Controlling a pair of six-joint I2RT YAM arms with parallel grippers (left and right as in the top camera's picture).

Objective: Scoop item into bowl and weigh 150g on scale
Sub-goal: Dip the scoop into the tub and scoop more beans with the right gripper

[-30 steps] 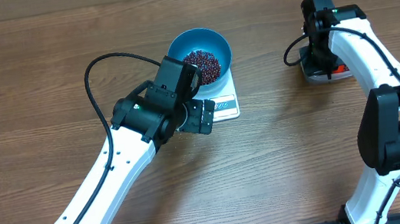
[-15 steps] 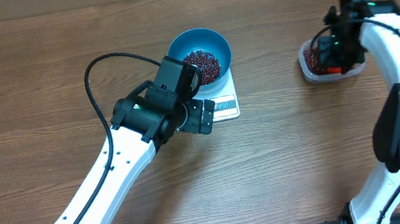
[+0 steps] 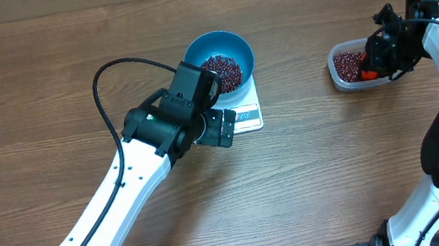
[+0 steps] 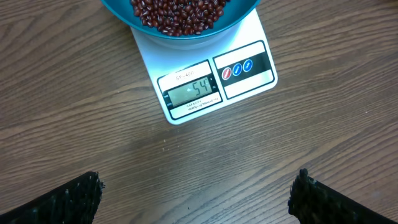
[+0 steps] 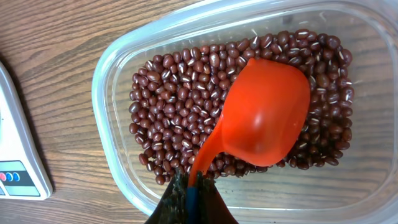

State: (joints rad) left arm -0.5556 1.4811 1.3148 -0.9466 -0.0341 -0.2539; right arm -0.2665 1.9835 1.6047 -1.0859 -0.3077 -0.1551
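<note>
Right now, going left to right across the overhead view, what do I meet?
Cable loop → bowl → tub → right hand holding scoop. Left hand and scale overlap the bowl, so omitted.

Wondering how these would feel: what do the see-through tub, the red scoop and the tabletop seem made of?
The tub looks like clear glossy plastic; the beans show through its wall. The scoop: likely smooth orange-red plastic, by its even colour and soft sheen. The table: matte wood grain, real wood or laminate, I cannot tell.
</note>
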